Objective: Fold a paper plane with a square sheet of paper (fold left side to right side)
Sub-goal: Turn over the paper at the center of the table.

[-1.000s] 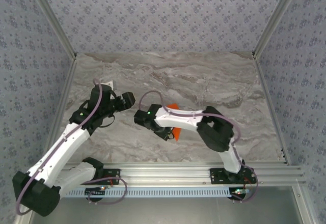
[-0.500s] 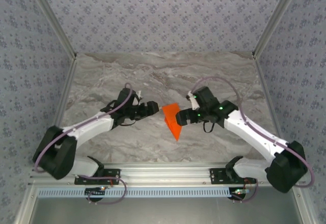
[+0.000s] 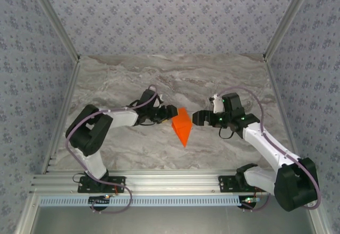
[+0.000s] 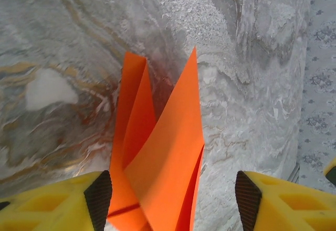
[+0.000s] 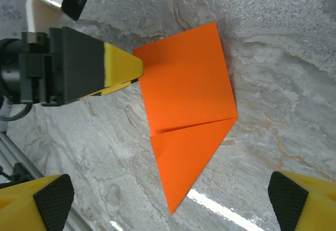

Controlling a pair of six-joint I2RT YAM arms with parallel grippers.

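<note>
The orange paper (image 3: 182,126), folded to a point, is lying in the middle of the tabletop (image 3: 127,80). The left gripper (image 3: 171,113) is straddling its raised left flap, jaws apart. The right gripper (image 3: 196,118) is hovering wide open just beside it. The left should be pinching only that flap, keeping the edges aligned.

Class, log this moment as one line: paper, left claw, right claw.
orange sheet: folded to a point, on table | left claw: open, straddling sheet's edge | right claw: open, clear of sheet
</note>
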